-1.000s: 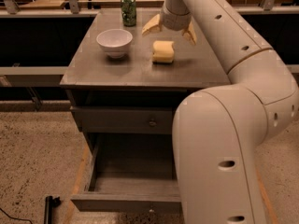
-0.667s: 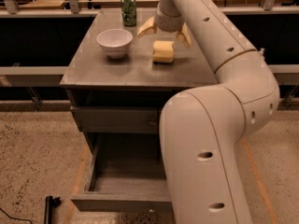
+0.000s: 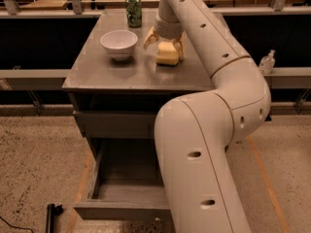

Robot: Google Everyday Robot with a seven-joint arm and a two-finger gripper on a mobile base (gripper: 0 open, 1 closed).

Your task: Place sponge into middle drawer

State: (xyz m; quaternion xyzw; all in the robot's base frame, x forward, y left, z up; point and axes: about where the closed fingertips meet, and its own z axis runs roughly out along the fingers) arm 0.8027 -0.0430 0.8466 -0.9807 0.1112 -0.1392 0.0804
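The end effector (image 3: 164, 47) has dropped onto the sponge (image 3: 166, 58) on the table (image 3: 97, 74), spread wide either side. A grasp looks next, and the drawer (image 3: 121, 210) waits open.

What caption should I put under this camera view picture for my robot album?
Open gripper over the yellow sponge on the cabinet top, middle drawer pulled open below.

Claw (image 3: 164, 46) low, far forward, spread wide.

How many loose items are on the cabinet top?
3: a white bowl at the left, a green can at the back, and the sponge right of the bowl, under the open gripper. The arm may hide more.
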